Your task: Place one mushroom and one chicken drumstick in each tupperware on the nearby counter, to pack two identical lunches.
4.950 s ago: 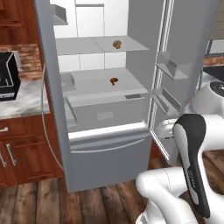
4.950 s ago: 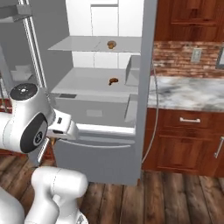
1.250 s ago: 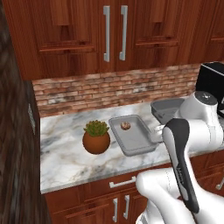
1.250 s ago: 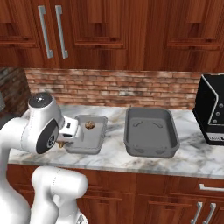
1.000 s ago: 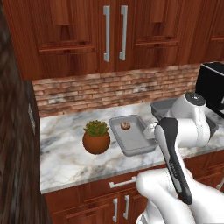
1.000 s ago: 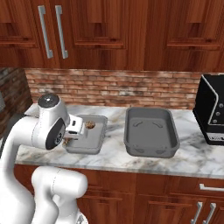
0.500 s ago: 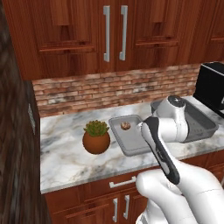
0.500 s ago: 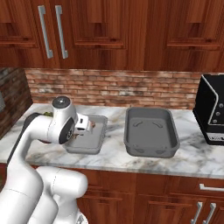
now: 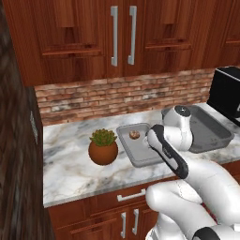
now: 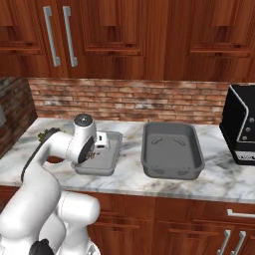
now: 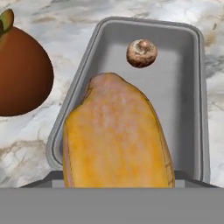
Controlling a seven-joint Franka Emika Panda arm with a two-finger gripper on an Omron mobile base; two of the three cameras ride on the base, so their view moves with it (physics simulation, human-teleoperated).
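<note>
A golden chicken drumstick [image 11: 116, 140] lies close before the hand camera, and my gripper [image 10: 93, 154] is shut on it; the fingertips are hidden behind the meat. It hangs just over the near end of the small grey tupperware [image 11: 87, 57] [image 9: 140, 161] [image 10: 113, 149]. One brown mushroom [image 11: 141, 53] [image 9: 134, 135] lies at that tray's far end. To the right, the wider, deeper tupperware [image 10: 172, 172] [image 9: 213, 140] holds nothing that I can see. Both stand on the marble counter [image 9: 70, 164].
A round brown plant pot [image 9: 103, 151] [image 11: 22, 70] stands just left of the small tray. At the counter's right end sits a black appliance [image 10: 241, 124] [image 9: 227, 91]. A brick backsplash and wooden wall cabinets rise behind.
Five seconds ago the base faced an open fridge; it now stands at the counter. Over the last second the arm swung forward and down over the small tray with the drumstick.
</note>
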